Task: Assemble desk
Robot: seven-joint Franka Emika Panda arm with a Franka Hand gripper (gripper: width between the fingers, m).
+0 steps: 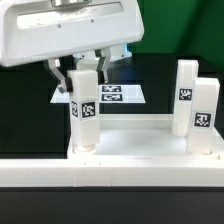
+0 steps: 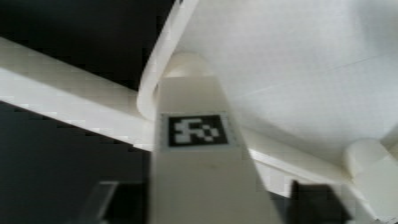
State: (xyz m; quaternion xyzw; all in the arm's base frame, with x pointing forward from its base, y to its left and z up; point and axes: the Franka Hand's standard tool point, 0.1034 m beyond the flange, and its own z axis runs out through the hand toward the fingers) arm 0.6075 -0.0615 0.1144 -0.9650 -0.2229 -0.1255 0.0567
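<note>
The white tabletop (image 1: 140,152) lies tray-side up with its rim toward the camera. A tagged white leg (image 1: 85,115) stands upright in the corner socket at the exterior view's left. My gripper (image 1: 84,84) comes down from above, with its fingers closing on both sides of that leg's top. In the wrist view the leg (image 2: 196,150) runs between the two dark fingers (image 2: 320,200) of my gripper (image 2: 222,205), with the tabletop (image 2: 302,80) beyond it. Two more tagged legs (image 1: 186,95) (image 1: 204,120) stand upright at the tabletop's corners on the exterior view's right.
The marker board (image 1: 112,95) lies flat on the dark table behind the tabletop. A long white low wall (image 1: 110,172) runs across the front, right against the tabletop's near edge. The arm's white housing (image 1: 60,30) fills the upper part of the exterior view.
</note>
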